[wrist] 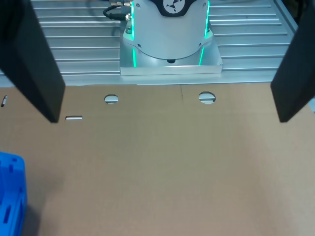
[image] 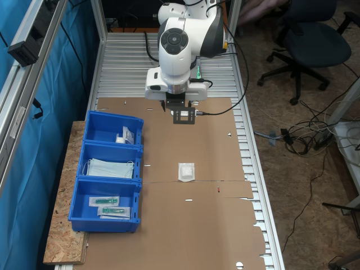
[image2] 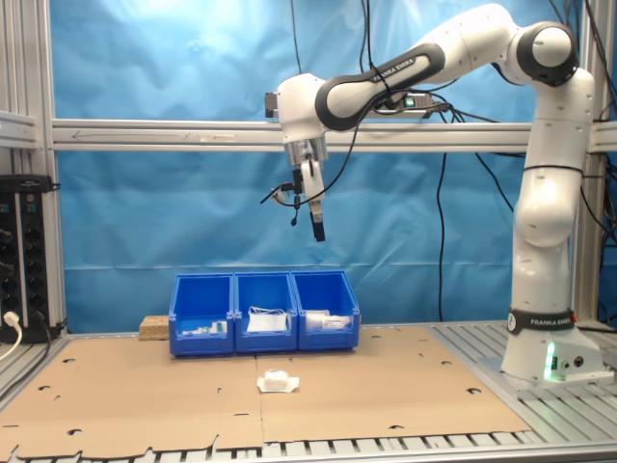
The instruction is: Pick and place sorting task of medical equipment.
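A small square white packet (image: 186, 171) of medical equipment lies flat on the brown cardboard, also seen at packet (image2: 278, 382) in front of the blue bins. My gripper (image: 184, 117) hangs high above the cardboard, well away from the packet, nearer the robot base; in the second exterior view the gripper (image2: 317, 230) points straight down. The wrist view shows the two black fingers (wrist: 34, 64) wide apart with the robot base, metal slats and bare cardboard between them. The gripper (wrist: 167, 120) is open and holds nothing.
Three joined blue bins (image: 108, 169) stand at the cardboard's edge: one holds white packets (image: 125, 135), the middle one light-blue masks (image: 109, 167), the last teal items in clear pouches (image: 109, 206). The robot base (image2: 545, 352) stands on the metal slats. An office chair (image: 312, 45) is off the table.
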